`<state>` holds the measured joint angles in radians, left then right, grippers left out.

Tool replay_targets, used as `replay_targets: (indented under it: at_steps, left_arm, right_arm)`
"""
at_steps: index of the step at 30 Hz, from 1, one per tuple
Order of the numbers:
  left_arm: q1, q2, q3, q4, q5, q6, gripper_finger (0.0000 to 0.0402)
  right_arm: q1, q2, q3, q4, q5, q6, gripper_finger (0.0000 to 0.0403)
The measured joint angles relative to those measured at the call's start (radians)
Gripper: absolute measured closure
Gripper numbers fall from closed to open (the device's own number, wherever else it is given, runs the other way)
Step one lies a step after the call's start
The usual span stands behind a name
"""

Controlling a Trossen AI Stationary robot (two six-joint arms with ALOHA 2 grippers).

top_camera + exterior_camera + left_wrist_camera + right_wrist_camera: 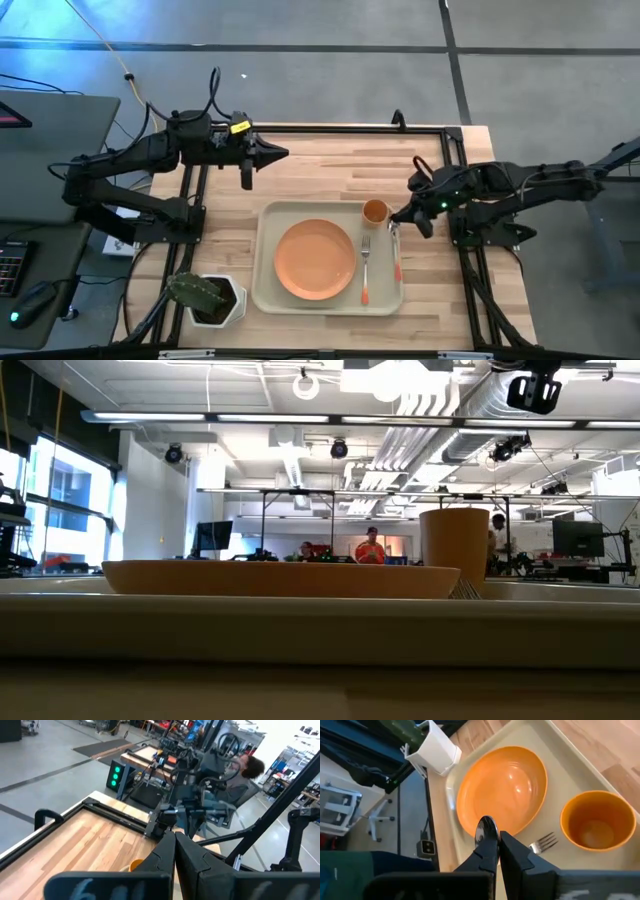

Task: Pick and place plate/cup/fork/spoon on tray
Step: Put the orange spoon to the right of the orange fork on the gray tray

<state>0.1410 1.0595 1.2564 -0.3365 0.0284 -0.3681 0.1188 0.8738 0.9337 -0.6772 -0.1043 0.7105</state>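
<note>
The beige tray [268, 290] lies on the near middle of the table. On it are the orange plate [314, 259], the orange-yellow cup [375, 211] at its far right corner, and the fork [366, 265], which lies flat right of the plate. My right gripper [393, 222] is over the tray's right side, just right of the cup, and is shut on the spoon [397, 262]. My left gripper [283, 153] is shut and empty above the table's far left part. The low view shows the plate [280, 578] and cup [455, 550] and, at its top edge, part of my right gripper. My right gripper pinches the spoon between its two fingers, just behind the silver bowl [486, 827], which sticks out past the fingertips. The fingers slant down from the table's right. The orange-red handle [397, 268] runs toward the near edge along the tray's right rim. I cannot tell whether it rests there.
A white square pot with a green plant [208, 297] stands at the near left, beside the tray. A black frame rail [350, 128] runs along the table's far edge. Bare wood lies far of the tray and to its right.
</note>
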Motion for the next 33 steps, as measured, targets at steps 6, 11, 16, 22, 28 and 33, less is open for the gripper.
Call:
replay_targets:
  at_steps: [6, 11, 16, 22, 28, 33]
  left_arm:
    - [0.0, 0.021, 0.0, -0.001, 0.0, 0.0, 0.0401]
    - [0.0, 0.022, -0.001, -0.001, 0.0, 0.0, 0.0401]
    - [0.0, 0.021, -0.001, 0.001, 0.001, 0.003, 0.0401]
    - [0.001, 0.022, -0.001, 0.001, 0.001, 0.003, 0.0401]
    - [0.001, 0.022, -0.001, 0.005, 0.001, 0.003, 0.0401]
    - [0.001, 0.022, -0.001, 0.007, 0.001, 0.003, 0.0401]
  right_arm:
    - [0.02, 0.006, 0.0, -0.003, -0.006, 0.059, 0.0403]
    - [0.115, 0.006, -0.189, 0.16, 0.023, 0.199, 0.0403]
    - [0.204, 0.007, -0.482, 0.617, 0.028, 0.436, 0.0403]
    - [0.298, 0.042, -0.59, 0.727, 0.19, 0.548, 0.0403]
    - [0.321, 0.138, -0.589, 0.678, 0.217, 0.556, 0.0403]
    - [0.32, 0.242, -0.589, 0.678, 0.236, 0.569, 0.0403]
